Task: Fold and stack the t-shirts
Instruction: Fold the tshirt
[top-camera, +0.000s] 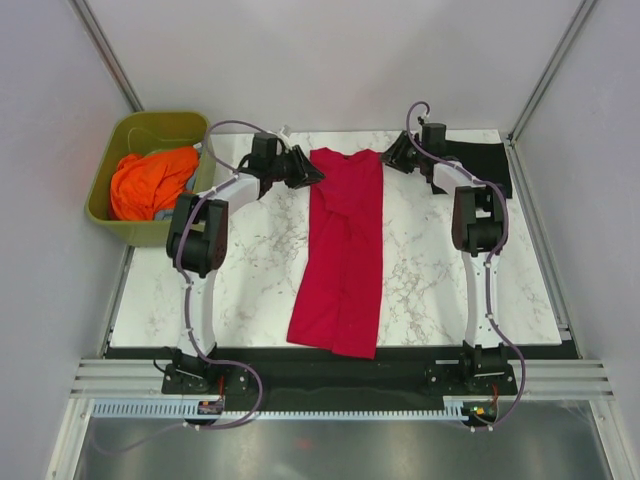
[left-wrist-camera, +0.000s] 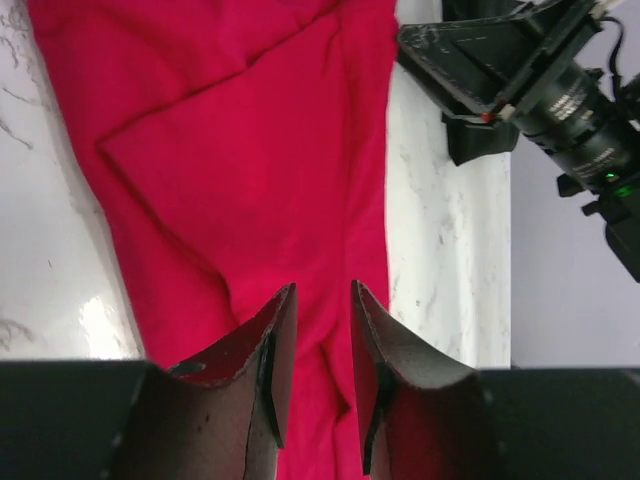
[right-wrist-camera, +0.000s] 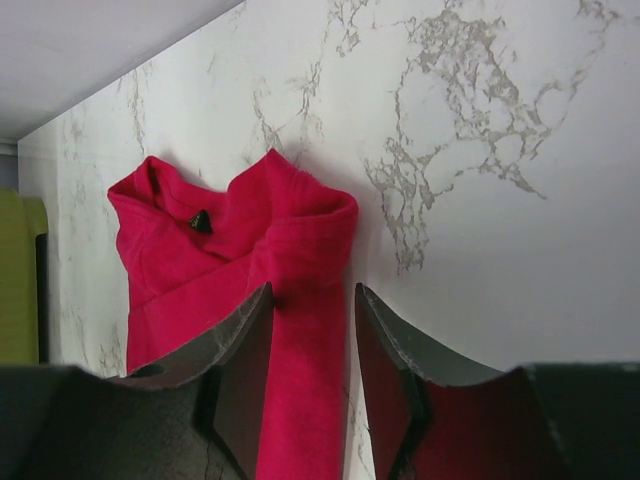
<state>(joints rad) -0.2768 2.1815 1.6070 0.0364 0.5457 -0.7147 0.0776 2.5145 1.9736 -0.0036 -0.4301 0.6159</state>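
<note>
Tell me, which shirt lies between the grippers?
The red shirt, stretched down mid-table; the black shirt sits at the far right corner.

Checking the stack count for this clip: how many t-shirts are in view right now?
2. The red t-shirt lies lengthwise mid-table; the black t-shirt sits at the far right corner, partly behind the right arm. The orange cloth in the green tub may hide more.

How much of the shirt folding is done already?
Some of it. The red t-shirt already lies folded into a long strip. The left gripper and right gripper are at its far end, jaws apart. Left to do: fold it shorter, then stack it with the black t-shirt, which lies apart at the far right.
</note>
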